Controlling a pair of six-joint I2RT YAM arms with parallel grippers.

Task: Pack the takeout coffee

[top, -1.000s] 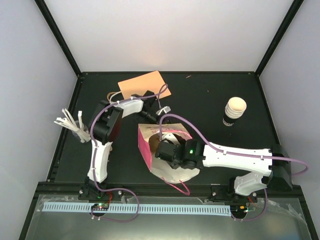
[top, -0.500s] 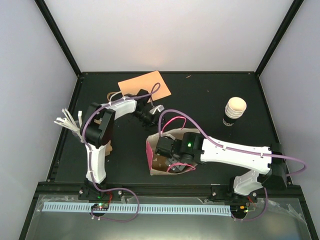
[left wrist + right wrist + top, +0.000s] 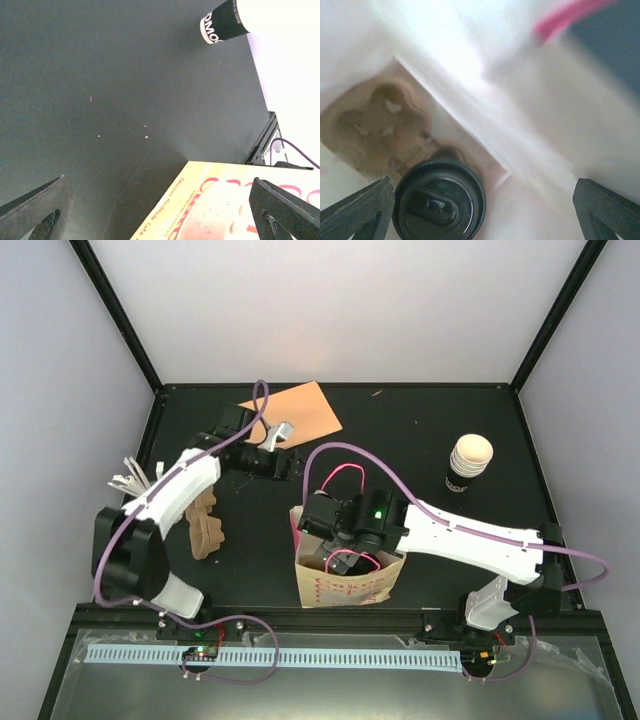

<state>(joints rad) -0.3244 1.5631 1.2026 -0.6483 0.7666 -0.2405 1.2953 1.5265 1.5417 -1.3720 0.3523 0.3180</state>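
Lightness and crushable paper walls suggested pinching the cream-white ribbed takeout cup with dark lower part [image 3: 468, 462] gently at mid-height; left gripper [image 3: 157, 180] and right gripper [image 3: 482, 181] stood with jaws spread, empty.

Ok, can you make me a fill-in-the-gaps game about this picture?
The lid in the paper bag is ___.
The flat card at the back is ___.
The cream takeout cup is not yet inside the ___.
The right end effector is wide ___.
Missing words: black, orange, bag, open.
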